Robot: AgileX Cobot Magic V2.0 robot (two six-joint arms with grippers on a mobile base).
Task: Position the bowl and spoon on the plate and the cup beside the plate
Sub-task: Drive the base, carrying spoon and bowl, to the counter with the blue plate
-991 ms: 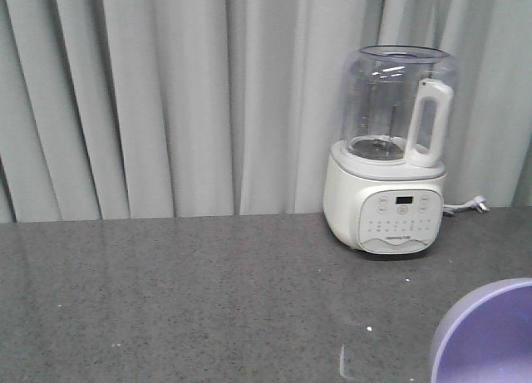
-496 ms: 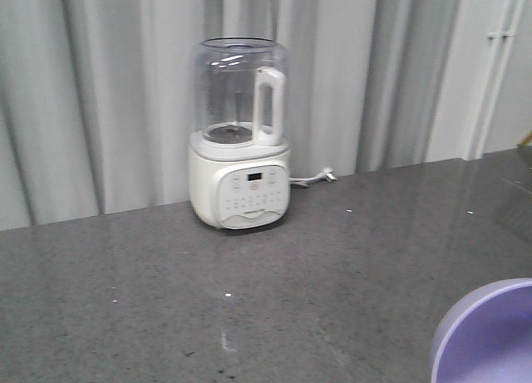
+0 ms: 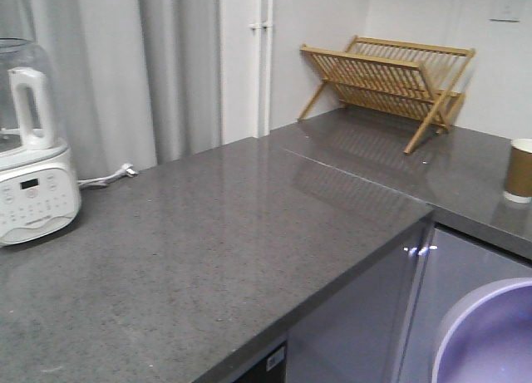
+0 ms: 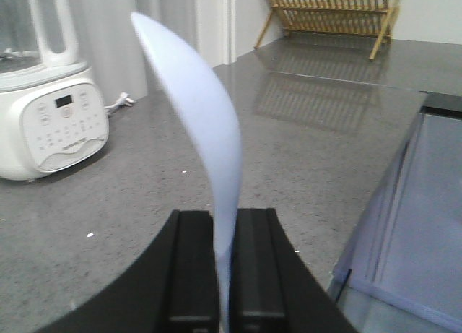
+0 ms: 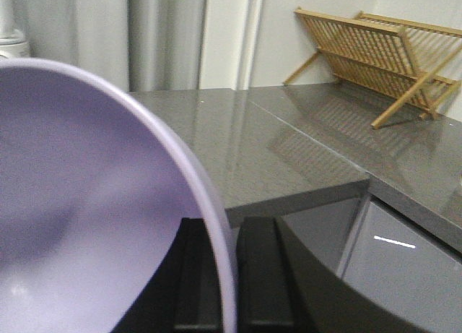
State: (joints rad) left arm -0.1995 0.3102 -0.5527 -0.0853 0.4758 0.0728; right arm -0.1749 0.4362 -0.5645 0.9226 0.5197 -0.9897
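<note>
Shifted far left: blender (image 3: 33, 150); newly in view: dish rack (image 3: 386, 76), cup (image 3: 520, 170) on far counter. Left gripper (image 4: 224, 225): clamped on upright plate (image 4: 209, 123). Right gripper (image 5: 229, 232): clamped on bowl (image 5: 86, 217) rim. Likely risk: slippage from thin-edge grips.

cup (image 3: 520, 169) right of rack (image 3: 386, 77), blender (image 3: 32, 150) far left

soft even indoor light; the grey counter (image 3: 208, 233) shows pale glare, and all views are slightly blurred.
</note>
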